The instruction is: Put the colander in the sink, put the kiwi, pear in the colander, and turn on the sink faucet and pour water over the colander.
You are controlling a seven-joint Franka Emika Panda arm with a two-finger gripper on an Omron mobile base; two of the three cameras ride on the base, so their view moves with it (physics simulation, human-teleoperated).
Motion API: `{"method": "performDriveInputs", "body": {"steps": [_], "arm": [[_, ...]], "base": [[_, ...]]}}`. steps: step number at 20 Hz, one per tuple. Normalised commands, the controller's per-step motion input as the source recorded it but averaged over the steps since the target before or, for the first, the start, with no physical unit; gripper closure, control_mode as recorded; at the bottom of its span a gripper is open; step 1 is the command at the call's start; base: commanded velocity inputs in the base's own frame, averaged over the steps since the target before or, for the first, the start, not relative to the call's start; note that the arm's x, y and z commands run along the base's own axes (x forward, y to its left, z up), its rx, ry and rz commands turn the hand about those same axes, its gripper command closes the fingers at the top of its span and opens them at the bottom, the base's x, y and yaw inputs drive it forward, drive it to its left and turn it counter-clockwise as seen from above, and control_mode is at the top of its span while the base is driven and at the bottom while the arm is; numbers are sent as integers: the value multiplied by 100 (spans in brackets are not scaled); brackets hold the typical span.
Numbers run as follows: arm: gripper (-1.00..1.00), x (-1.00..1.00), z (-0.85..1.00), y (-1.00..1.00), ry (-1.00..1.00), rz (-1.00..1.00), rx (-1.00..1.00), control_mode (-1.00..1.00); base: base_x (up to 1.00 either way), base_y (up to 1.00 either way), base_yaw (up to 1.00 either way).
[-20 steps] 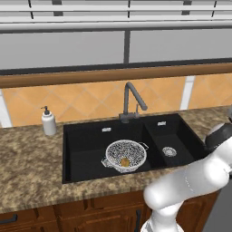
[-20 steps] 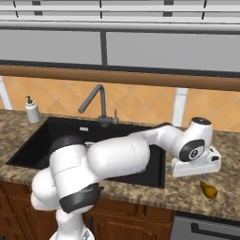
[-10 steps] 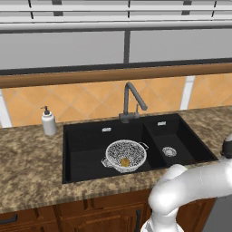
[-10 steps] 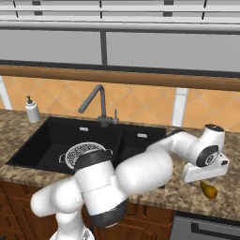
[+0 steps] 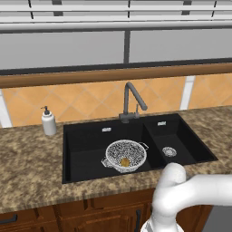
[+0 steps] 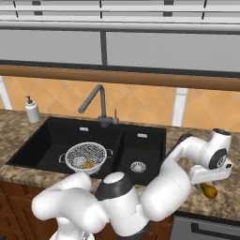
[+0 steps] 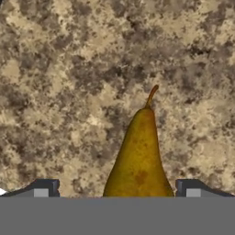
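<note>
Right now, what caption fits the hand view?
Open tool poised over a yellow pear lying on the speckled counter.

Speckled brown stone bench with a black sink set into it.

The pear lies directly on the bench just under the gripper, between its wide-apart finger tips, stem pointing away from the hand; in the right base view the pear shows just below the hand at the bench's right end. Far to the gripper's left, a white soap pump bottle stands on the bench beside the sink's far left corner. The dark faucet rises from the bench behind the sink, between the bottle and the gripper.
</note>
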Motion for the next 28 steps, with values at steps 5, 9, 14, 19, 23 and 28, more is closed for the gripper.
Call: {"method": "performDriveInputs", "body": {"steps": [5,9,14,19,23,28], "arm": [[-100,12,-14,-16,1,1,3,-100],[-100,0,-19,-10,2,0,0,-100],[-100,0,-20,0,3,0,0,-100],[-100,-3,-34,0,1,0,0,-100],[100,-7,-41,0,0,0,0,-100],[100,-5,-7,1,-1,0,0,-100]], "base": [[0,0,0],[0,0,0],[0,0,0],[0,0,0],[0,0,0],[0,0,0]]}}
